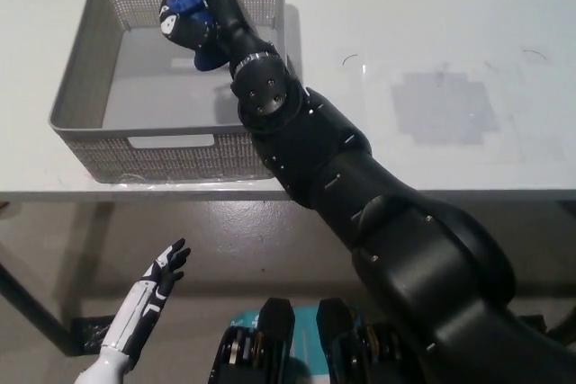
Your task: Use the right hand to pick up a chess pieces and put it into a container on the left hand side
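Head view: blue piece [196, 29] in right hand [184, 20] fingers, over basket [81, 87]

Blue chess piece [200, 29] half-hidden in right robot hand [186, 12]

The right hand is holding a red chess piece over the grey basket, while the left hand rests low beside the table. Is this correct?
Not quite: the chess piece is blue, not red, as the head view shows. The rest stands: the right hand holds it over the grey basket, and the left hand rests low beside the table.
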You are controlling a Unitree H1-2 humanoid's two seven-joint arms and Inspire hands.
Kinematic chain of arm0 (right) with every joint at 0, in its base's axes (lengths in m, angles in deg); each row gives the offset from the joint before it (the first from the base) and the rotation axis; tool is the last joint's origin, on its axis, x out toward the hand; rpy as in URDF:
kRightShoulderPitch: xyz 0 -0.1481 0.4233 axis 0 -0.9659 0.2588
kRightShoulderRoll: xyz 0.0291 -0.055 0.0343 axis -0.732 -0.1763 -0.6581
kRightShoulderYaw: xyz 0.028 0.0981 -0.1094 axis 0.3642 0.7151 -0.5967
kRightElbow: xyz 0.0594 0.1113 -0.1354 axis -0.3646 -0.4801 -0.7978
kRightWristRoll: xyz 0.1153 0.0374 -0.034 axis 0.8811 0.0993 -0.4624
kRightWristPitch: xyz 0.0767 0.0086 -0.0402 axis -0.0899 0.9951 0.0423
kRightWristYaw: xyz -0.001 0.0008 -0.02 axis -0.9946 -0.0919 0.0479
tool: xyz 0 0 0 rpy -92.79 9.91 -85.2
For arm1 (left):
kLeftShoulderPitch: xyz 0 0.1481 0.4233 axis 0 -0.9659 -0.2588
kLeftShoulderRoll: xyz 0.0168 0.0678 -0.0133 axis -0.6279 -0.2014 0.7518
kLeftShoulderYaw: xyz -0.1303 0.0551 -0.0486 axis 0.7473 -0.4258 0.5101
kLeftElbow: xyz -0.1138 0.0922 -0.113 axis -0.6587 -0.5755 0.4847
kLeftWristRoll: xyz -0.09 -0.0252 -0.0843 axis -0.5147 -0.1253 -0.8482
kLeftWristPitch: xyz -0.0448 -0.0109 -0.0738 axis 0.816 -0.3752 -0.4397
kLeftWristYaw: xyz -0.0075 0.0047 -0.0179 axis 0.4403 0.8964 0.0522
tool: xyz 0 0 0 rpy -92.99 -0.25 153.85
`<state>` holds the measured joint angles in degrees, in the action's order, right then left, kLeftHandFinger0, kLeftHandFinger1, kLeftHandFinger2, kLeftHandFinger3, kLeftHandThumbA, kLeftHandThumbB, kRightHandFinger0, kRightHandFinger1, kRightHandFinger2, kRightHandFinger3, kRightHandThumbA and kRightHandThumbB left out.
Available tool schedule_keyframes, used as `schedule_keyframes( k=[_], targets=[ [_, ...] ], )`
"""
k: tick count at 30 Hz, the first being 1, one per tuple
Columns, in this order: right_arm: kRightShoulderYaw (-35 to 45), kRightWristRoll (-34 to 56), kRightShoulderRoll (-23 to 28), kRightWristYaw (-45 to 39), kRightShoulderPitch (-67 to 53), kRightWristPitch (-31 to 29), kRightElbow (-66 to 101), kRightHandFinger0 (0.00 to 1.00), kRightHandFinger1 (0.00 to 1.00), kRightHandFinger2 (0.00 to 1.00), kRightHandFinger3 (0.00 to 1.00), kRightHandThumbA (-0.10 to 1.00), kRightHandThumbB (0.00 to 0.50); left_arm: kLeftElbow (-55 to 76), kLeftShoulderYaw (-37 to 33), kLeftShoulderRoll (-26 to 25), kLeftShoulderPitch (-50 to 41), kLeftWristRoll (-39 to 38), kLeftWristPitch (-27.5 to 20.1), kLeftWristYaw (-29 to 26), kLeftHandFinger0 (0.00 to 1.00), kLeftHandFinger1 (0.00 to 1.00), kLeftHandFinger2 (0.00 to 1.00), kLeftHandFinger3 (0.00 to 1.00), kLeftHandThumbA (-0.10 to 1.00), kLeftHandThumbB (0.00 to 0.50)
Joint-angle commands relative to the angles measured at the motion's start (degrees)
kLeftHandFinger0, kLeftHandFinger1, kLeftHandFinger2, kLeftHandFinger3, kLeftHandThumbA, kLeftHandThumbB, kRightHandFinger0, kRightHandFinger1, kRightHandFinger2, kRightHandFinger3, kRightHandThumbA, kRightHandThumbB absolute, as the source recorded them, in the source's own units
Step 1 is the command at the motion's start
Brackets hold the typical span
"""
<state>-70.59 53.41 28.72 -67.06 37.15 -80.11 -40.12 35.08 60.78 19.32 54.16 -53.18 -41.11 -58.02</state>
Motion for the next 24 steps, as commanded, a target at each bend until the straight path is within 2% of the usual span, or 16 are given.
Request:
schedule_keyframes(
  k=[1,2,3,4,6,7,8,14,16,20,23,24],
  targets=[
    [-1.1,-1.2,0.9,-4.7,3.5,2.3,0.6,0.43,0.61,0.72,0.82,0.00,0.210,0.8,-0.2,-1.0,1.3,0.4,-1.1,0.6,1.00,1.00,1.00,1.00,1.00,0.256],
    [-1.6,-1.5,1.1,-6.2,3.8,3.2,0.6,0.59,0.75,0.82,0.91,0.12,0.220,0.9,-0.2,-1.0,1.3,0.3,-0.8,0.7,1.00,1.00,1.00,1.00,1.00,0.255],
    [-1.9,-1.6,1.4,-7.9,3.8,3.4,0.6,0.90,1.00,1.00,1.00,0.24,0.242,0.8,-0.2,-1.0,1.4,0.2,-0.9,0.8,1.00,1.00,1.00,1.00,1.00,0.250],
    [-2.0,-1.5,1.6,-9.1,3.9,3.5,0.6,1.00,1.00,1.00,1.00,0.33,0.265,0.8,-0.2,-1.0,1.5,0.2,-0.9,0.8,1.00,1.00,1.00,1.00,1.00,0.250],
    [-3.7,-3.0,2.1,-11.1,4.2,5.0,0.7,1.00,1.00,1.00,1.00,0.64,0.357,1.1,-0.4,-1.3,1.7,0.8,-0.6,0.9,1.00,1.00,1.00,1.00,1.00,0.251],
    [-4.3,-3.5,2.3,-11.4,4.2,5.5,0.7,1.00,1.00,1.00,1.00,0.74,0.371,1.1,-0.4,-1.4,1.7,0.7,-0.6,1.0,1.00,1.00,1.00,1.00,1.00,0.251],
    [-4.8,-3.8,2.5,-11.8,4.2,5.8,0.8,1.00,1.00,1.00,1.00,0.79,0.363,0.9,-0.4,-1.4,1.9,0.5,-0.9,1.1,1.00,1.00,1.00,1.00,1.00,0.249],
    [-5.1,-3.2,3.2,-13.5,4.4,6.5,1.2,1.00,1.00,1.00,1.00,0.94,0.384,0.2,-0.4,-1.4,2.4,0.4,-2.0,1.1,1.00,1.00,1.00,1.00,1.00,0.250],
    [-4.8,-2.9,3.5,-13.7,4.3,6.3,1.3,1.00,1.00,1.00,1.00,0.95,0.373,0.6,-0.4,-1.3,2.3,0.7,-1.5,0.9,1.00,1.00,1.00,1.00,1.00,0.255],
    [-4.6,-2.9,3.8,-13.9,4.2,5.9,1.4,1.00,1.00,1.00,1.00,1.00,0.391,0.3,-0.4,-1.3,2.3,0.4,-2.4,1.1,1.00,1.00,1.00,1.00,1.00,0.247],
    [-3.7,-2.1,4.0,-13.8,4.4,5.4,1.7,1.00,1.00,1.00,1.00,1.00,0.415,0.3,-0.6,-1.4,2.3,0.9,-2.3,1.1,1.00,1.00,1.00,1.00,1.00,0.251],
    [-3.5,-2.0,4.0,-13.8,4.4,5.2,1.8,1.00,1.00,1.00,1.00,1.00,0.410,0.2,-0.5,-1.5,2.4,0.9,-2.4,1.1,1.00,1.00,1.00,1.00,1.00,0.250]
  ],
)
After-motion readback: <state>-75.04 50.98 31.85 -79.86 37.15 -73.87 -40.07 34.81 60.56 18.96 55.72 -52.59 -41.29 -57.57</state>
